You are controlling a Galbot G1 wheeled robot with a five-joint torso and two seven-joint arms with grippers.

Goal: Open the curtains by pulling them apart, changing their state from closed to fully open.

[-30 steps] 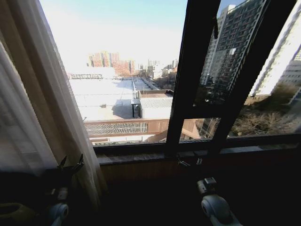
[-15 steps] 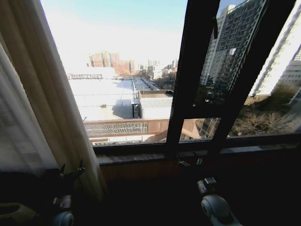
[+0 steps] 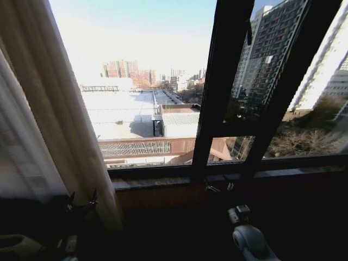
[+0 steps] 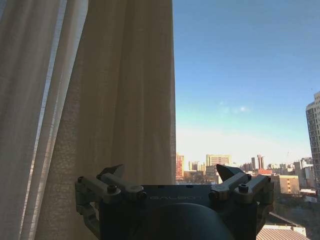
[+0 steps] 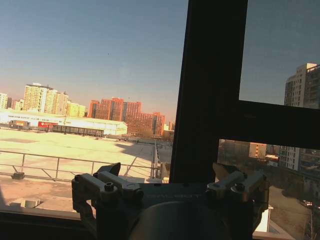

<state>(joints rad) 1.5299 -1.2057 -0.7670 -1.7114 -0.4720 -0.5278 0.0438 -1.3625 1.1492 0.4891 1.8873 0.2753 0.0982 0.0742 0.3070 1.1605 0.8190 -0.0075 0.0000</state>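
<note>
Where the curtains (image 3: 51,114) hang gathered at the left edge of the window, I see cream folds running from the top of the head view down to the sill (image 3: 163,179), with the glass to their right uncovered and city rooftops beyond. My left gripper (image 3: 80,198) sits low beside the bunched fabric, its two dark fingertips spread apart and nothing between them. In the left wrist view the same left gripper (image 4: 170,172) shows both fingers parted with curtain and city buildings seen through the gap, the pleated curtains (image 4: 90,100) standing just beyond its one side; whether cloth touches a finger I cannot tell. My right gripper (image 5: 167,172) faces the black window frame (image 5: 210,90), jaws wide and gripping nothing. In the head view the right gripper (image 3: 219,187) hangs just below the sill.
</note>
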